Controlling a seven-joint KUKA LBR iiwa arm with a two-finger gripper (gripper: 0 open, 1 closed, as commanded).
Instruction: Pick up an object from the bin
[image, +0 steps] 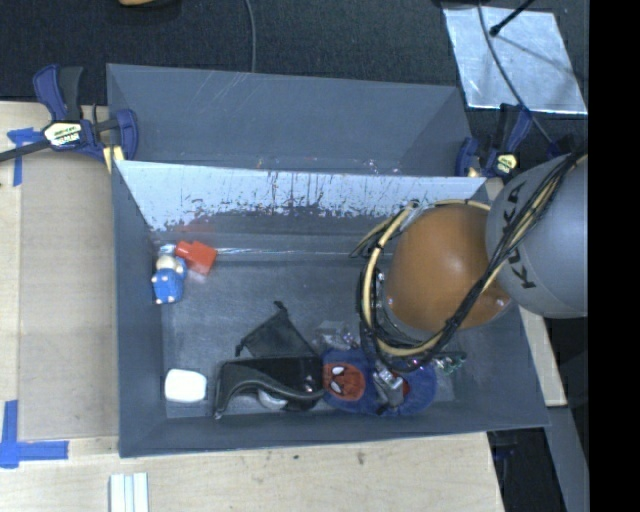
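My gripper (388, 378) is down at the bin's front right, mostly covered by the arm's orange dome. It sits right on a blue soft thing with a round red face (345, 381), which lies against the front wall. Part of that blue thing spreads out to the right under the gripper. A black curved tool-like thing (268, 381) lies just left of it, touching it. Behind that lies a crumpled black piece (268, 336).
A white block (185, 385) rests in the front left corner. At the back left stand a small blue and white figure (167, 280) and an orange block (198, 256). The arm and its cables fill the bin's right side.
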